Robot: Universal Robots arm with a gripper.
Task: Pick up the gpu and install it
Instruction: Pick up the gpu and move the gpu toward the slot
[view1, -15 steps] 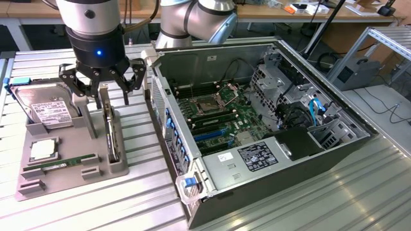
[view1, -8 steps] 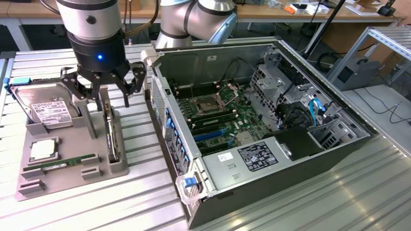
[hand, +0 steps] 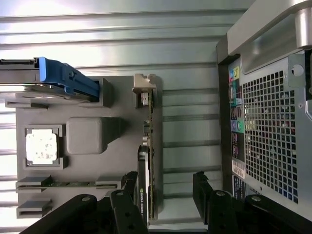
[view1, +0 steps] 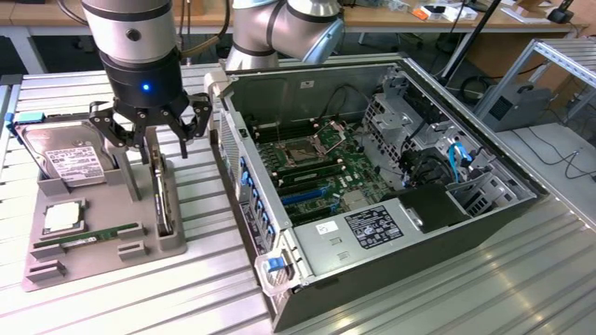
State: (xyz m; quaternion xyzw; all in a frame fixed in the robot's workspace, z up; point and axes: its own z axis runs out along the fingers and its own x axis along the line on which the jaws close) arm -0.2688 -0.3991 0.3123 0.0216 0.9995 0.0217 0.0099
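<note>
The tool (view1: 166,150) hangs open and empty over the gpu (view1: 163,199), a finger on either side of the card. The gpu stands on edge in a slot of the grey tray (view1: 102,265), not yet lifted.

In the wrist view the card lies nearer one finger (hand: 129,195) than the other. It would be best to centre the tool across the card's thickness before closing, or the first finger to touch may tip it in the slot. Come straight down, grip the flat faces above the tray's end posts, and lift vertically until the card is free.

On the same tray, beyond the gpu, are the hard drive (view1: 70,160), a chip (view1: 61,217) and the memory stick (view1: 86,239), all apart from the fingers. The open case (view1: 279,91) lies on the bench (view1: 214,293) just beside the tray, and its near wall is the closest obstacle.
</note>
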